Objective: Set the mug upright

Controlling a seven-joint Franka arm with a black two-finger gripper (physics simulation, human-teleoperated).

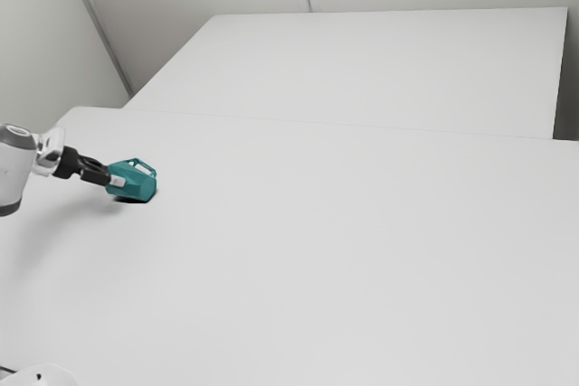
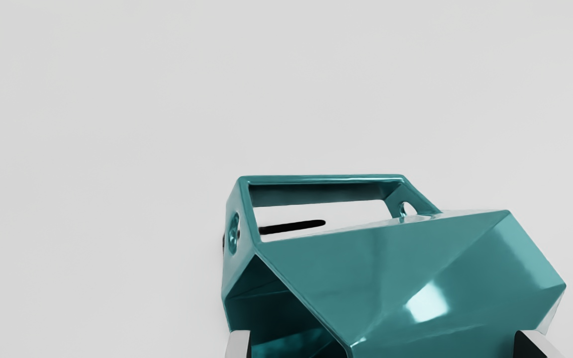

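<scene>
The teal faceted mug [image 1: 133, 183] lies tipped on its side on the white table, at the exterior view's left, its handle toward the view's top. My gripper [image 1: 118, 182] reaches it from the view's left, with the visible fingertip against or just in front of the mug's body. In the wrist view the mug [image 2: 401, 278] has its dark mouth beside one finger and its base end by the other. The gripper [image 2: 386, 343] stands open with its fingers wide apart and the mug's body between them. Contact on both sides cannot be made out.
The white table [image 1: 317, 241] spreads away toward the exterior view's right. A second white surface [image 1: 362, 70] adjoins its far edge, with pale walls behind. A white rounded object [image 1: 41, 377] sits at the exterior view's lower left corner.
</scene>
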